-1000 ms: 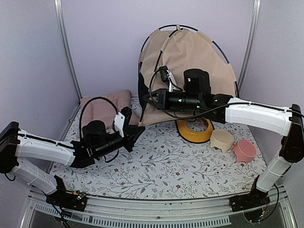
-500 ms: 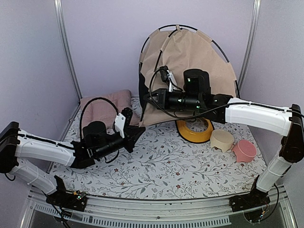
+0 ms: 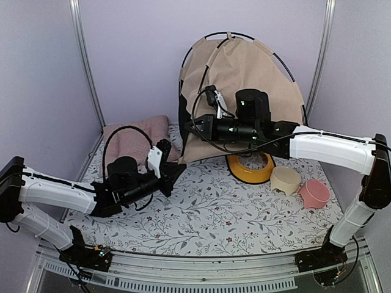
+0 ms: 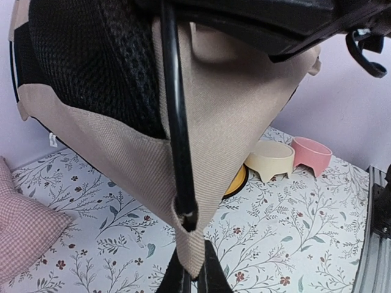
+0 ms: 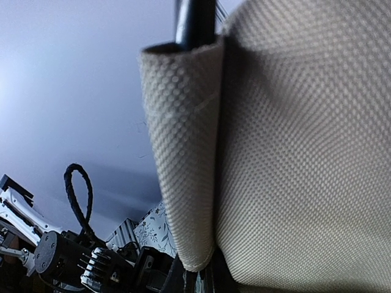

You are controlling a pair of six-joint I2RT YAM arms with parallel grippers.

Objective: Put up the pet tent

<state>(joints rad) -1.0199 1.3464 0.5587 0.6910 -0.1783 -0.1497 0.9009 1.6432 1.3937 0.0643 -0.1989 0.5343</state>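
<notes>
the pet tent [image 3: 244, 73] is held up above the far middle of the table [image 3: 214, 213]. the left gripper [image 4: 194, 276] pinches its lower left corner, and the right gripper [image 5: 194, 274] is clamped on its left edge sleeve.

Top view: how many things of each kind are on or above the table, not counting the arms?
Tent: 1
Cushion: 1
Bowls: 2, cream and pink
Yellow stand: 1
Total: 5
</notes>
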